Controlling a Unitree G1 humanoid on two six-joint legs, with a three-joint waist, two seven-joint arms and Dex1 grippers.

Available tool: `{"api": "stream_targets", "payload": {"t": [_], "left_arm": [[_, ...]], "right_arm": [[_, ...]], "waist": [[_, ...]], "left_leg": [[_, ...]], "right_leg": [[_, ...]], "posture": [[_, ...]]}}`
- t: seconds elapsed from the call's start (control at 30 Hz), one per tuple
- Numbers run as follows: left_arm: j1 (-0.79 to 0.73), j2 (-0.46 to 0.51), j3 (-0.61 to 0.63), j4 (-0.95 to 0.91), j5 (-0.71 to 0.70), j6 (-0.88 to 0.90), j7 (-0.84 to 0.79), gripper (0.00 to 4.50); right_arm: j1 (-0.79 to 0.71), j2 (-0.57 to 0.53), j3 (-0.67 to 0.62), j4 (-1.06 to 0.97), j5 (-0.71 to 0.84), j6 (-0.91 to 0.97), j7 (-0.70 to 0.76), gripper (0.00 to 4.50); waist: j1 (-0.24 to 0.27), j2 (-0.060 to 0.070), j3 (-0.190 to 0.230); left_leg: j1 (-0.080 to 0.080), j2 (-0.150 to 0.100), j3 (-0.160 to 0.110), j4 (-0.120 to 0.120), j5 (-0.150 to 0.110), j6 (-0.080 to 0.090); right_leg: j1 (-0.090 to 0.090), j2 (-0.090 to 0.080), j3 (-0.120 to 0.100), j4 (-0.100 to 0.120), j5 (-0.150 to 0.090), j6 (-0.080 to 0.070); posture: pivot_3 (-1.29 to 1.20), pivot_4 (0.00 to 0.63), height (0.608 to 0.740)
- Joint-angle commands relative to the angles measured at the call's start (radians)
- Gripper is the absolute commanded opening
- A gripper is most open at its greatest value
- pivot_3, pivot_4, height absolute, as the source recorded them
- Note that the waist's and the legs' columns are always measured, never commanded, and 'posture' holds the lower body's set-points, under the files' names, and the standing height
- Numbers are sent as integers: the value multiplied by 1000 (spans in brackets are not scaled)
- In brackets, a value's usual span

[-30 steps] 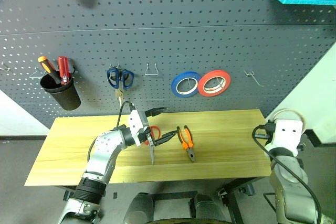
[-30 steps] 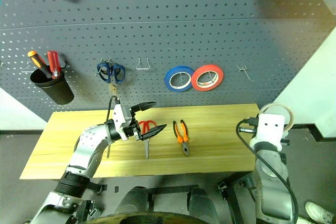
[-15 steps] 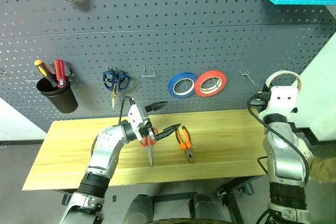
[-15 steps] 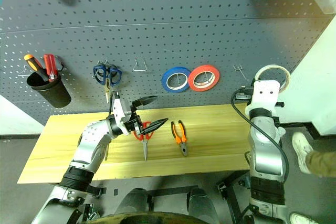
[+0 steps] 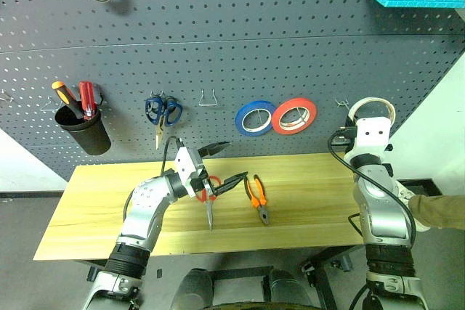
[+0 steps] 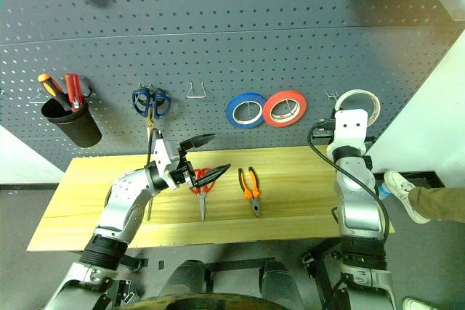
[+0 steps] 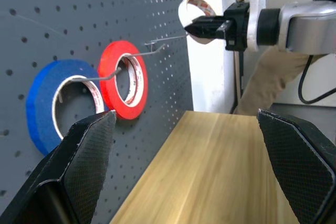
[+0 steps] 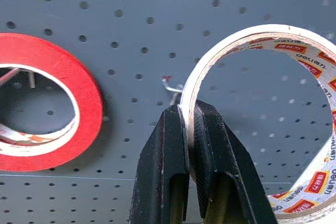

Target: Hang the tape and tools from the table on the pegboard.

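Tape hanging goes best if, while the left gripper waits with jaws apart over the red-handled scissors on the bench, the raised, forward-pointing right gripper, jaws clamped on the roll's wall, slips its open centre over the wire hook just beside it on the pegboard.
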Motion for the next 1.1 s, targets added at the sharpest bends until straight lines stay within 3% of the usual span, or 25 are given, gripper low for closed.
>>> {"api": "stream_targets", "payload": {"t": [0.03, 1.1], "left_arm": [[-2, 5, 18, -29, -10, -13, 7, 4500], [6, 28, 22, -66, -13, 3, 36, 4500]], "right_arm": [[-10, -9, -10, -26, 8, -24, 6, 69], [-120, 5, 24, 196, 34, -116, 65, 69]], "waist": [[3, 0, 0], [3, 1, -2]], "left_leg": [[0, 0, 0, 0, 0, 0], [1, 0, 0, 0, 0, 0]], "right_leg": [[0, 0, 0, 0, 0, 0], [0, 0, 0, 2, 1, 1]], "posture": [[261, 0, 687], [291, 0, 687]]}}
